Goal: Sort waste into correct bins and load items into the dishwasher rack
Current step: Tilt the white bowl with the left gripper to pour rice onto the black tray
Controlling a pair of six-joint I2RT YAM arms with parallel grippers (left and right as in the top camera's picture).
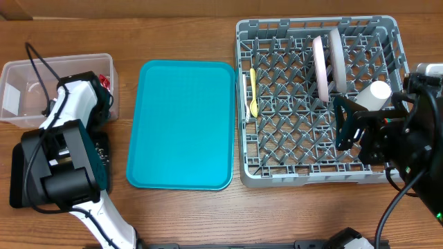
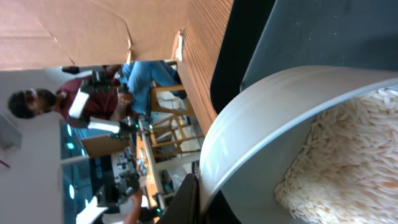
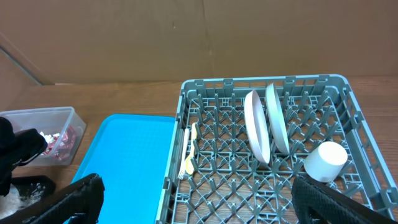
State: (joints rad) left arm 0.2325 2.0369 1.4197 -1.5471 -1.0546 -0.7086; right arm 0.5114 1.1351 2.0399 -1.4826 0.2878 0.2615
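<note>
The left gripper [image 2: 200,204] clamps the rim of the pale bowl [image 2: 249,124], tipped above the black tray [image 2: 311,37]. A slow, steady tilt should slide the rice grains [image 2: 348,155] inside without scattering.

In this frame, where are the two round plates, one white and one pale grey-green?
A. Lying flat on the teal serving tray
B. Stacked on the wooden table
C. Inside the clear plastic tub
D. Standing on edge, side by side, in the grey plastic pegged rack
D: the white round plate and the pale grey-green round plate stand on edge next to each other among the pegs of the grey plastic dishwasher rack.
</note>
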